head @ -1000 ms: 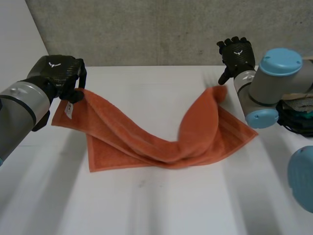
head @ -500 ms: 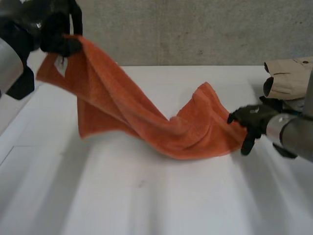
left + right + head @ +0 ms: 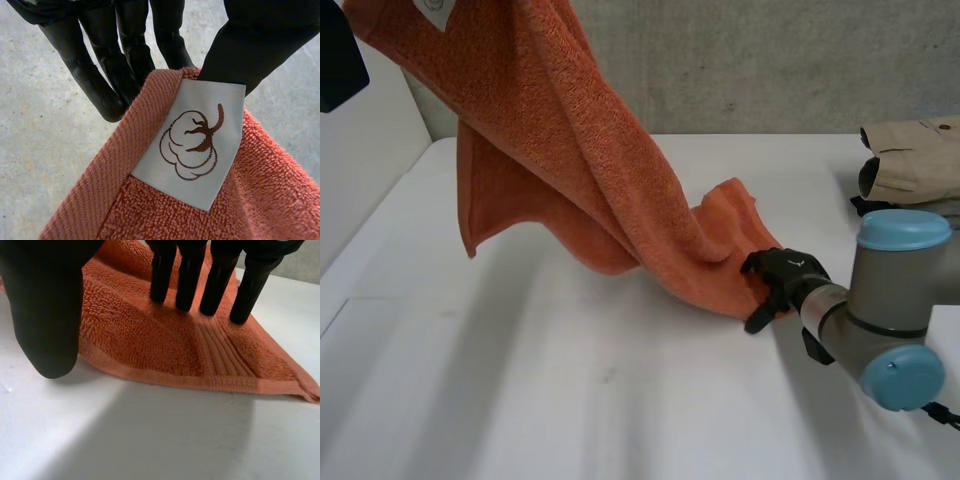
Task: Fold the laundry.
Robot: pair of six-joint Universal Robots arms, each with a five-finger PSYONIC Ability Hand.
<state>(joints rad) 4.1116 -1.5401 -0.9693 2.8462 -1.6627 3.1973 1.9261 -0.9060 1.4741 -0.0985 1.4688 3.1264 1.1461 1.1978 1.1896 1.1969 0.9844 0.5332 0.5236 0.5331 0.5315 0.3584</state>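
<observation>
My left hand (image 3: 127,55) pinched towel (image 3: 570,150) high by label (image 3: 192,142); right hand (image 3: 782,274), fingers (image 3: 189,280) flat, pinned low end. Needed taut, steady lift.

Left hand (image 3: 132,42) pinching, right hand (image 3: 785,271) flat, fingers (image 3: 217,285) straight.

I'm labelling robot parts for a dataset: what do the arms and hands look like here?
The right arm is a grey tube with rounded light-blue caps. The right hand is black, with a small pale mark on its back. The left hand has matching black, rod-like fingers.
</observation>
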